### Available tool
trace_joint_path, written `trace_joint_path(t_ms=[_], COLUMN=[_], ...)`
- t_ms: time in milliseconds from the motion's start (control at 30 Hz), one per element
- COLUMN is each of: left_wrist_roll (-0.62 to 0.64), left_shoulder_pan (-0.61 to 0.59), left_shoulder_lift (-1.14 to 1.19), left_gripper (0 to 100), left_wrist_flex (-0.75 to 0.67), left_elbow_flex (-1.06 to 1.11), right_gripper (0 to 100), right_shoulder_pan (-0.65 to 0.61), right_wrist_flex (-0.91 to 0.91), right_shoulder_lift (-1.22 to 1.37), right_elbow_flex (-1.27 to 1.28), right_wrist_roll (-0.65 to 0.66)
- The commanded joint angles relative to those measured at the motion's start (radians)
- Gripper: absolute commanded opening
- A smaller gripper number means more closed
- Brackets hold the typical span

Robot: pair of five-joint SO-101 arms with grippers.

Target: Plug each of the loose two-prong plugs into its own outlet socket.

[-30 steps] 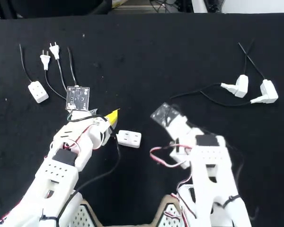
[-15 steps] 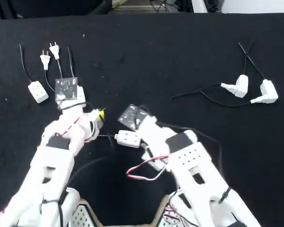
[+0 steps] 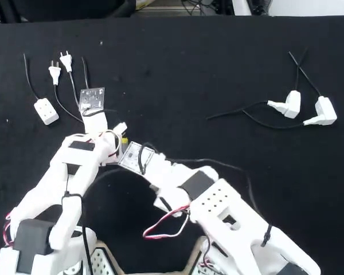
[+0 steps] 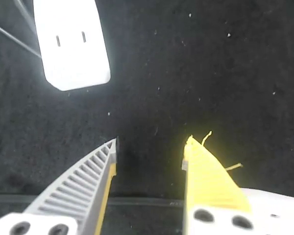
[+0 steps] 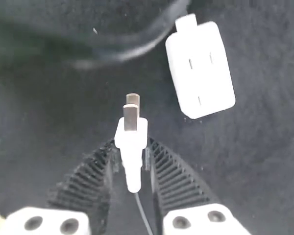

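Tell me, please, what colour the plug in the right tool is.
The plug is white, with grey metal prongs; the right wrist view shows it best.

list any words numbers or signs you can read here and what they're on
None can be read. The socket ahead of the left gripper, the second socket, and the plug held in the right gripper are plain white, showing only slots and prongs.
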Motion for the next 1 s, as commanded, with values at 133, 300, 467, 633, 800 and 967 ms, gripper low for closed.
trace_joint_path(t_ms=[133,300,467,633,800,967], left_wrist_roll=[-0.005,-0.006,-0.064,-0.083,-0.083,-0.087], left_shoulder_pan=[0.001,0.035,0.050,0.041,0.041,0.030], left_shoulder_lift=[-0.012,-0.009,-0.012,-0.012,-0.012,-0.012], left_gripper=[22,22,22,22,22,22], left_wrist_flex=[0.037,0.068,0.068,0.068,0.068,0.068], left_elbow_flex=[-0.059,-0.073,-0.070,-0.073,-0.077,-0.077], right_gripper=[1.1,1.1,1.1,1.1,1.1,1.1], right_shoulder_pan=[0.141,0.241,0.269,0.250,0.095,0.057], right_wrist_flex=[-0.160,-0.236,-0.265,-0.094,0.069,-0.140], right_shoulder_lift=[0.012,0.012,0.012,0.004,0.007,0.012], right_elbow_flex=[0.058,0.056,0.054,-0.012,-0.061,0.074], right_wrist_roll=[-0.005,-0.005,-0.005,-0.005,-0.008,-0.015])
